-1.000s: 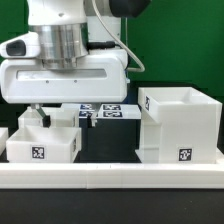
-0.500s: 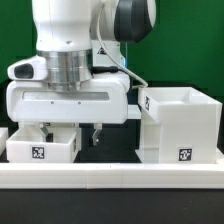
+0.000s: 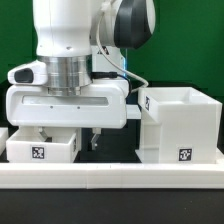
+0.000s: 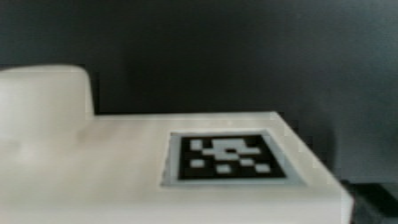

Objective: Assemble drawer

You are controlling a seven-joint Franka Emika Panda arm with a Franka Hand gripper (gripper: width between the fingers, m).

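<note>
The tall white housing [image 3: 180,125] stands at the exterior view's right, open at the top, with a tag low on its front. A low white tray [image 3: 42,146] with a tag on its front sits at the left. My gripper [image 3: 72,138] hangs low over the tray's right end. One dark finger [image 3: 97,139] shows just outside the tray's right wall; the other is inside the tray. The jaws stand wide apart and hold nothing. The wrist view is filled by a white tagged surface of the tray [image 4: 226,158] with a rounded white part [image 4: 45,100] beside it.
A long white rail [image 3: 110,176] runs along the front. The edge of another white part [image 3: 3,136] shows at the far left. A narrow dark gap separates the tray from the housing. A green backdrop stands behind.
My hand has come down over the tray's right end. It now hides the marker board that showed behind. The jaws stay apart.
</note>
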